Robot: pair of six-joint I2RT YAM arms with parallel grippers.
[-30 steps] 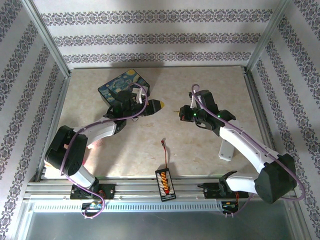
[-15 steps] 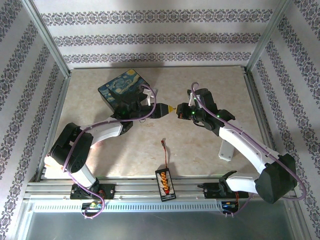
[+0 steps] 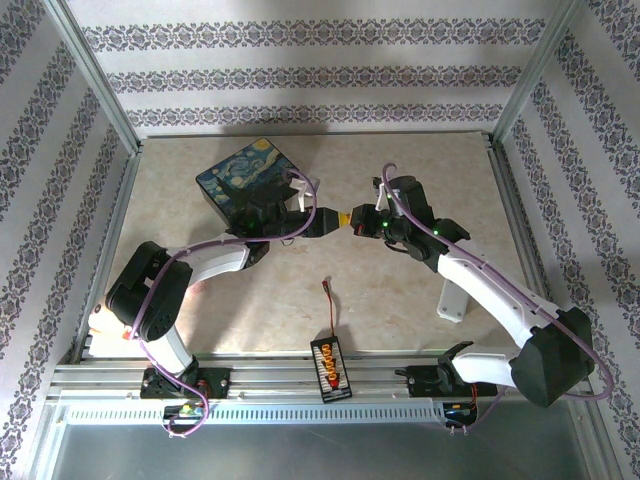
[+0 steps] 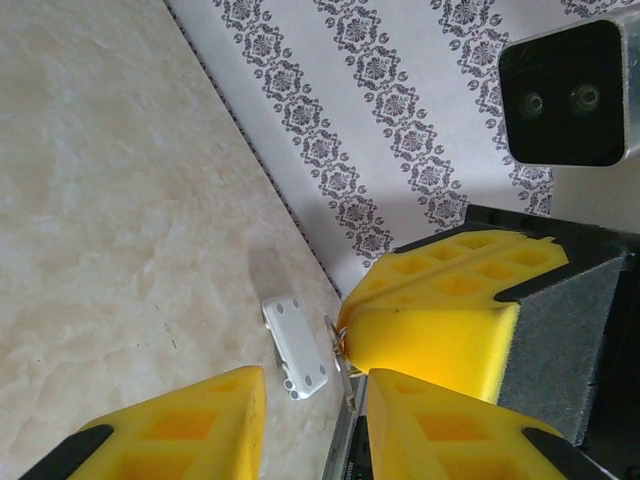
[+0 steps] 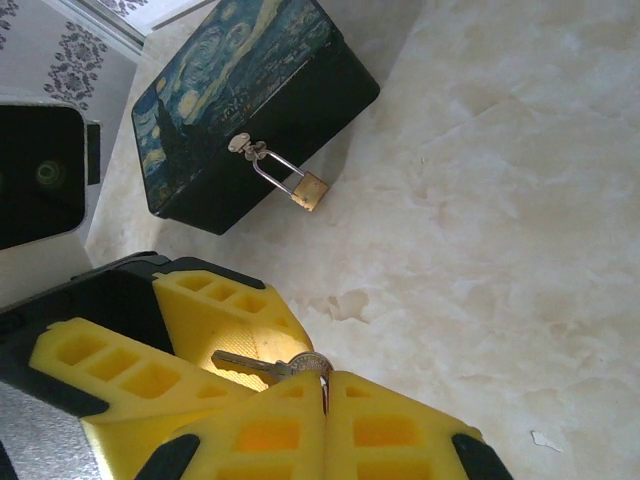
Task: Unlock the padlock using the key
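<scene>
A tiny brass padlock [image 5: 311,189] hangs by its silver shackle from the latch of the painted box [image 5: 240,95], which stands at the back left of the table [image 3: 250,175]. My right gripper [image 5: 324,388] is shut on the round head of a small silver key [image 5: 268,366], whose blade points at the left gripper's fingers [image 5: 228,300]. Over mid-table the two grippers meet tip to tip, left gripper [image 3: 331,220] against right gripper [image 3: 357,222]. My left gripper [image 4: 315,390] is open, and the key's thin edge [image 4: 343,352] sits close to its right finger.
A red-tipped wire lead [image 3: 328,290] runs to a charger board [image 3: 330,366] at the front edge. A white bracket [image 3: 452,300] stands at the right, seen too as a white plate [image 4: 296,346]. Patterned walls and metal rails enclose the table.
My left gripper has swung right and the right gripper has edged left, so their tips now meet around the key. The box and padlock have stayed put.
</scene>
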